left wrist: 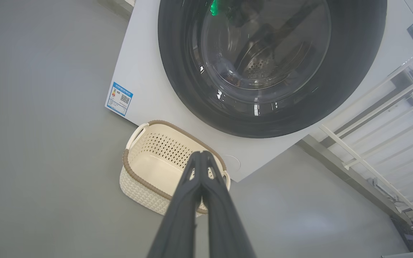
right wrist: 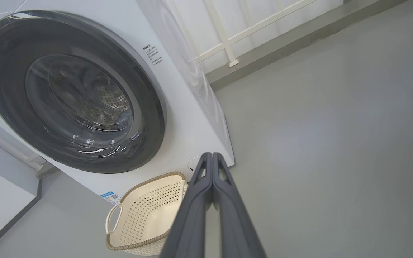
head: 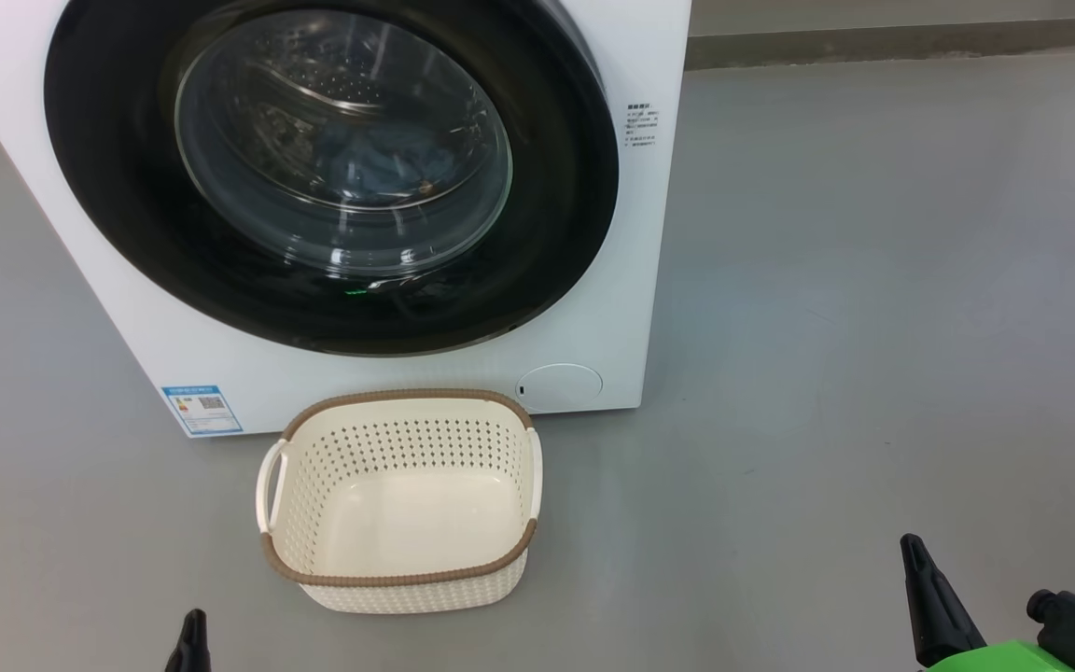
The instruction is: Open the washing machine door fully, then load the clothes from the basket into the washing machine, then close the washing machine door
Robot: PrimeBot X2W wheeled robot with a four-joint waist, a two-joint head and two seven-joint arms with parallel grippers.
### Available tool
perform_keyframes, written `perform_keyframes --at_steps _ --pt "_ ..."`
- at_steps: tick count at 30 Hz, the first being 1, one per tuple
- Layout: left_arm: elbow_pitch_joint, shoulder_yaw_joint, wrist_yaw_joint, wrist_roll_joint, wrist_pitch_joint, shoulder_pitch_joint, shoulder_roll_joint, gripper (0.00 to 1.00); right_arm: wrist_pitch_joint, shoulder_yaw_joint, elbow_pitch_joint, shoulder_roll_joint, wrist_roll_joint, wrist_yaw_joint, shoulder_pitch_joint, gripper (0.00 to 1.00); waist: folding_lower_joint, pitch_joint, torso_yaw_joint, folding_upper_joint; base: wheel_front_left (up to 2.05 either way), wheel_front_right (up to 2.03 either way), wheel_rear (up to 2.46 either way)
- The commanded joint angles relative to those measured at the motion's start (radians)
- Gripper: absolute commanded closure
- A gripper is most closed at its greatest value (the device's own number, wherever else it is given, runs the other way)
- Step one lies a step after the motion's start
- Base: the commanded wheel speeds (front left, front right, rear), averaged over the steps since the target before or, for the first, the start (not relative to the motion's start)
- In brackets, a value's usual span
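**Washing machine**: It is stood on the grey floor, front face toward the robot.

**Washing machine door**: It is seen lying flush against the front, with no gap noted at its edge. Whether the latch has caught cannot be told.

**Basket**: It is set on the floor just before the machine, below the door, with nothing in it.

**Clothes**: Blue fabric is made out through the glass, low in the drum. All 3 steps are judged complete.

**Left gripper** and **right gripper**: Both sets of jaws are pressed closed on nothing and held clear of the basket, 1 to either side.

**Risks:** An unlatched door could swing open once left alone. Fabric pinched at the seal, if any, is hidden from view and would hinder latching. The light basket could be knocked aside by a low arm sweep.
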Motion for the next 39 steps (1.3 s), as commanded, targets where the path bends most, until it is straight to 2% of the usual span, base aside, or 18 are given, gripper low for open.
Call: perform_keyframes --at_steps 1,39 --pt "-0.018 0.02 -0.001 -0.028 0.009 -0.051 0.009 1.0 0.008 0.002 -0.021 -0.007 0.037 0.0 -0.04 1.0 -0.0001 0.001 -0.001 0.0 0.0 0.0 0.0" --pt "-0.004 0.052 -0.002 -0.375 0.117 -0.115 0.001 1.0 0.117 0.0 -0.012 -0.012 0.481 0.0 -0.086 1.0 -0.0001 0.013 -0.023 0.0 0.0 0.0 0.0"
